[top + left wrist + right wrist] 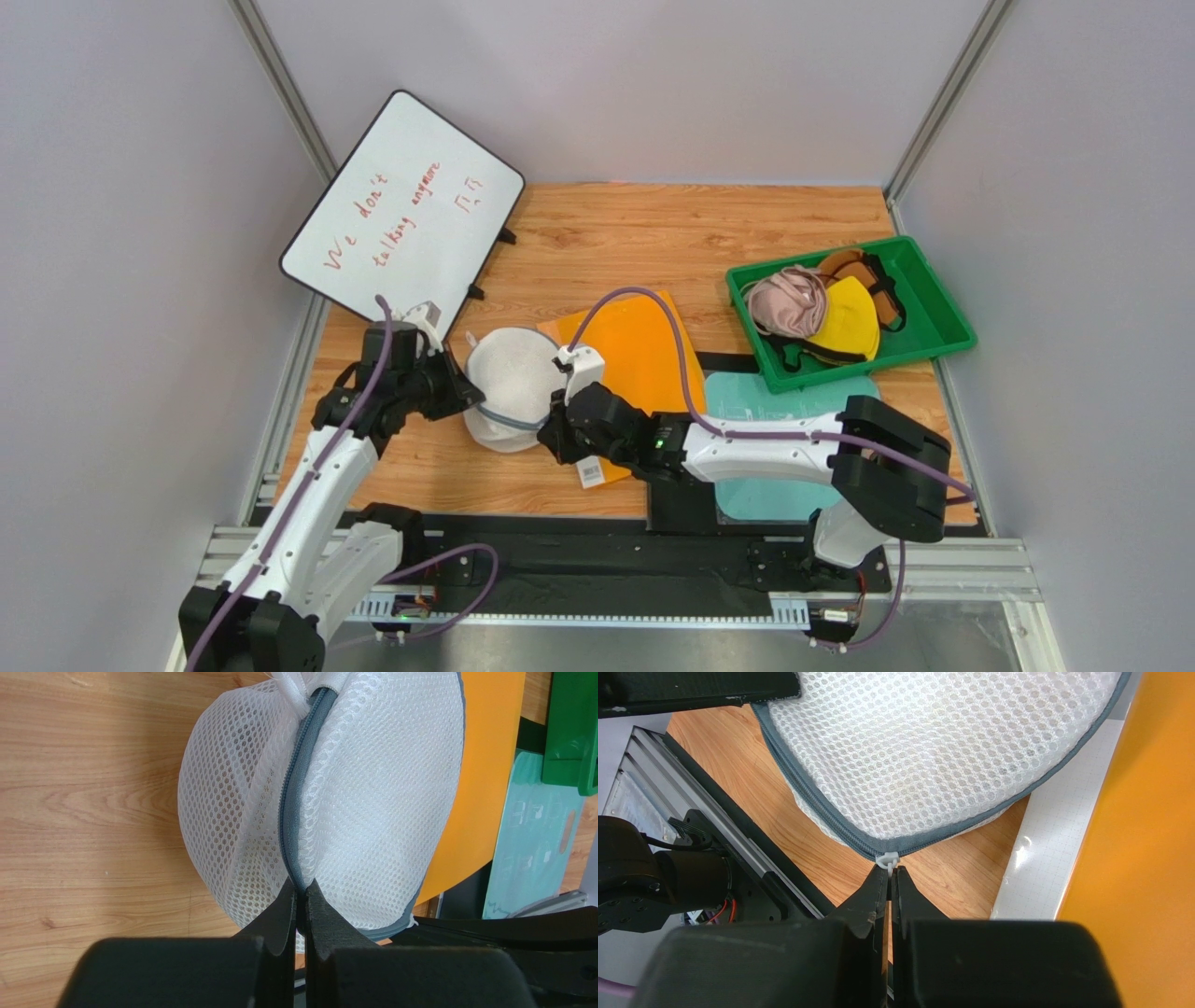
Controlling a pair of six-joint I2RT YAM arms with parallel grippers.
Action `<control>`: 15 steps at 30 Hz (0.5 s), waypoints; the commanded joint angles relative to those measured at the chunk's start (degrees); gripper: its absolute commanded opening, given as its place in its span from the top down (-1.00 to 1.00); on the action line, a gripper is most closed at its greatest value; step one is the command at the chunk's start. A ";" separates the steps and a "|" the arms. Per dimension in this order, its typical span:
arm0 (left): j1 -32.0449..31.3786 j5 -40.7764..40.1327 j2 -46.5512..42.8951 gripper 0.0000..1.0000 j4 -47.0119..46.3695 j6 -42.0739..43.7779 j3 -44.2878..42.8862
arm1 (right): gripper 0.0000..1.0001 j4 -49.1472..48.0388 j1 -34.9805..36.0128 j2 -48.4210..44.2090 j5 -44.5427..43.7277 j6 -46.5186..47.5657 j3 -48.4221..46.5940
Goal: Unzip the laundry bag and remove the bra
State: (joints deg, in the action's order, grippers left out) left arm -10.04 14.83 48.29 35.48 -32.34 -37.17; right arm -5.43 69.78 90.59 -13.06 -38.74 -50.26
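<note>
Top external view: the laundry bag point(508, 381) lies on the wooden table point(673, 231), at about 8 o'clock from the table's middle. It sits between the two hands, with its right edge over an orange mat point(645, 350).
Left hand point(302, 894): jaws pinched tight on the bag's seam at the bag's 9 o'clock side. On the left wrist view the grey zipper point(289, 812) runs from 12 o'clock straight down into the fingertips.
Right hand point(889, 876): jaws pressed together at the bag's 5 o'clock edge, their tips nipping the small white zipper pull point(887, 859).
Zipper state: teeth closed along every stretch that shows.
Bra: cannot tell where it is; the mesh shows only white.
Green tray point(937, 311): at 2 o'clock on the table, well apart from the bag. It holds a pale pink bra point(786, 301), a bright yellow bra point(849, 319) and a brownish piece point(846, 262) with dark straps.
Whiteboard point(400, 210): at 10 o'clock, tilted, with red handwriting.
Teal sheet point(779, 406): at 4 o'clock, partly under the right arm.
</note>
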 commanded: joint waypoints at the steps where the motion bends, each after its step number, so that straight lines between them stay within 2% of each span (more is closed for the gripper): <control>1: 0.81 -1.47 2.41 1.00 -3.40 3.51 -3.26 | 1.00 -0.81 0.01 -2.17 1.10 0.95 -0.01; 8: 0.81 -1.56 9.62 1.00 -6.39 4.74 -7.65 | 1.00 -1.86 2.11 -0.41 2.60 0.16 -2.65; 14: 0.73 2.13 14.72 1.00 -9.12 5.88 -12.22 | 1.00 -3.71 3.61 2.22 4.53 -0.81 -5.98; 15: 0.81 2.65 14.90 0.90 -8.16 5.88 -13.10 | 1.00 -3.54 3.61 2.66 4.53 -0.90 -6.60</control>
State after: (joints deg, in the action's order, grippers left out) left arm -10.00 17.47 62.02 32.47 -28.69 -45.93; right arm -7.31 71.48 91.72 -11.40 -38.81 -53.06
